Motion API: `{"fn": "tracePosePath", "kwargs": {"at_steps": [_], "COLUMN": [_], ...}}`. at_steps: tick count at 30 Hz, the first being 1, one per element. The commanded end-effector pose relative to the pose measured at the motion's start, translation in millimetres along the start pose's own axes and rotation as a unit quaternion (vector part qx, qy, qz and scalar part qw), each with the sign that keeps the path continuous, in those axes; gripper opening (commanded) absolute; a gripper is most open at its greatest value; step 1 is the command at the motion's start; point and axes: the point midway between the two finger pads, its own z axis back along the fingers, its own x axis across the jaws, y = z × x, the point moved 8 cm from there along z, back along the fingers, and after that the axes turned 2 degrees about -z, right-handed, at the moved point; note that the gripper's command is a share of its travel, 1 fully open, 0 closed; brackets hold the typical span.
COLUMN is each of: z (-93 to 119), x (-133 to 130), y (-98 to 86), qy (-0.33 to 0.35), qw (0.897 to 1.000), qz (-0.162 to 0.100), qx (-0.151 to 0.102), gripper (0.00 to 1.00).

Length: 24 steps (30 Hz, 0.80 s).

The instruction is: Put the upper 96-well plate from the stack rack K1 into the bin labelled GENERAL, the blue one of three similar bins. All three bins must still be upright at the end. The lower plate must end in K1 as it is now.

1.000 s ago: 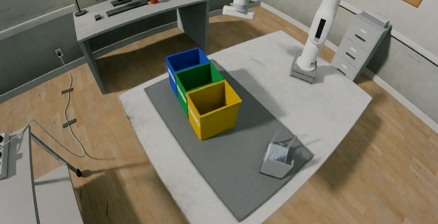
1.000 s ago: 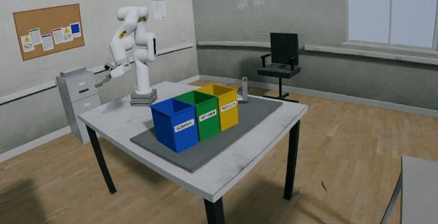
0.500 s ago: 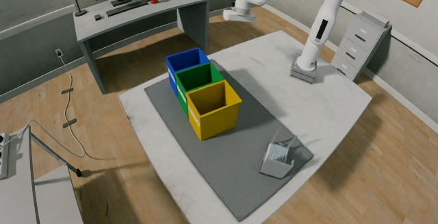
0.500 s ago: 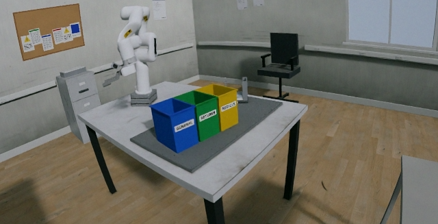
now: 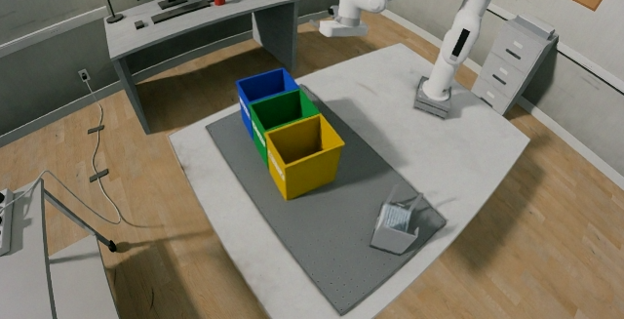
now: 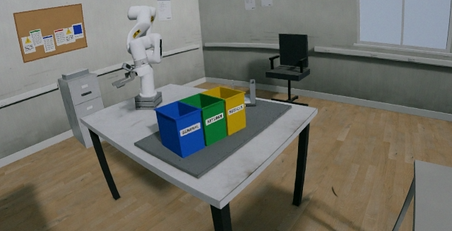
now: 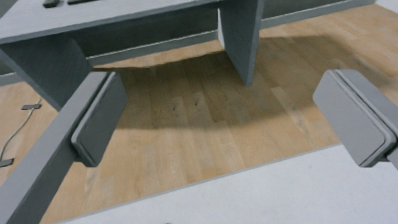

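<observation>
My gripper (image 7: 227, 117) is open, with nothing between its fingers. It hangs high beyond the table's edge, near the arm's base and well away from the rack. The stack rack K1 (image 5: 392, 239) (image 6: 252, 91) stands at one end of the grey mat. A pale plate (image 5: 396, 217) shows inside it from above; the lower plate cannot be made out. The blue bin (image 5: 267, 86) (image 6: 170, 129) labelled GENERAL stands upright at the other end of the row. The green bin (image 5: 280, 112) (image 6: 215, 134) and the yellow bin (image 5: 312, 174) (image 6: 236, 123) stand upright beside it.
The three bins stand close together on the grey mat (image 5: 312, 241) (image 6: 198, 165), green in the middle, yellow nearest the rack. The arm's base (image 5: 433, 101) (image 6: 148, 101) stands on the white table (image 5: 439, 163) (image 6: 116, 118). A desk (image 5: 195, 23) (image 7: 240, 45) stands beyond the table.
</observation>
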Motion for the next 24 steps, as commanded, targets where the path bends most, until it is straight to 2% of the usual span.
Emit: {"fn": "tracePosePath", "kwargs": {"at_steps": [1, 4, 9, 16, 20, 24], "z": [10.9, 15.8, 31.9, 41.6, 54.2, 62.1], "x": [6.3, 11.7, 16.4, 22.6, 25.4, 31.2], "y": [1.3, 2.1, 5.2, 6.8, 9.2, 10.5], "qy": [-0.054, -0.054, -0.13, -0.147, -0.206, -0.206], "qw": [0.999, 0.999, 0.991, 0.989, 0.978, 0.978], "qz": [0.004, 0.004, 0.012, 0.014, 0.02, 0.02], "qx": [-0.001, -0.001, -0.002, -0.002, -0.002, -0.002], "gripper": [0.37, 0.37, 0.37, 0.37, 0.37, 0.37]}}
